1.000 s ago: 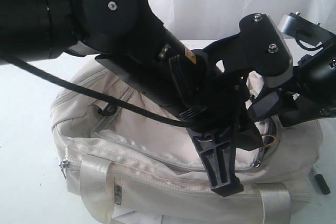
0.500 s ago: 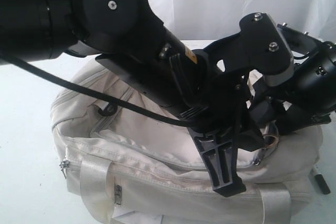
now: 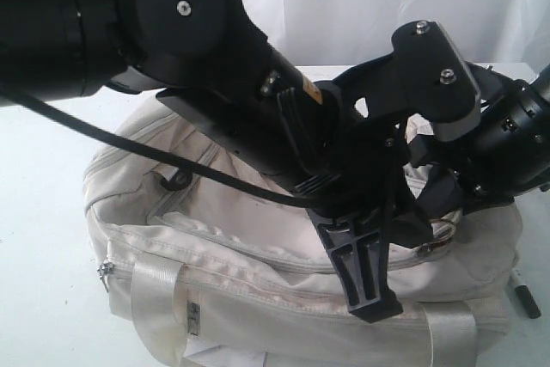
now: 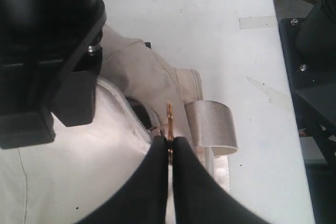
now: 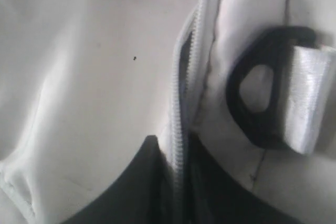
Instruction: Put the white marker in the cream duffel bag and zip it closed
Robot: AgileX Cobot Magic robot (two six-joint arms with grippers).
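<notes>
The cream duffel bag [image 3: 241, 315] lies on the white table, its top zipper [image 5: 184, 77] slightly parted near one end. My left gripper [image 4: 169, 148] is shut on a thin copper zipper pull [image 4: 169, 116]; in the exterior view its ribbed finger [image 3: 365, 277] hangs over the bag's front. My right gripper [image 5: 178, 182] has its fingers closed on either side of the zipper edge beside a black strap ring [image 5: 257, 103]; the left arm mostly hides it [image 3: 445, 212]. A black marker-like object with a pale tip lies on the table past the bag's right end, apart from both grippers.
The left arm's thick black links [image 3: 215, 49] and a cable [image 3: 129, 148] cross above the bag. Webbing handles [image 3: 159, 298] stand at the bag's front, and a webbing loop [image 4: 212, 127] sits beside the zipper pull. A black frame [image 4: 315, 77] borders the table edge.
The right arm has come down and left onto the bag's right end and its jaws have closed on the zipper edge, pressing that end lower. The left arm has not moved.
</notes>
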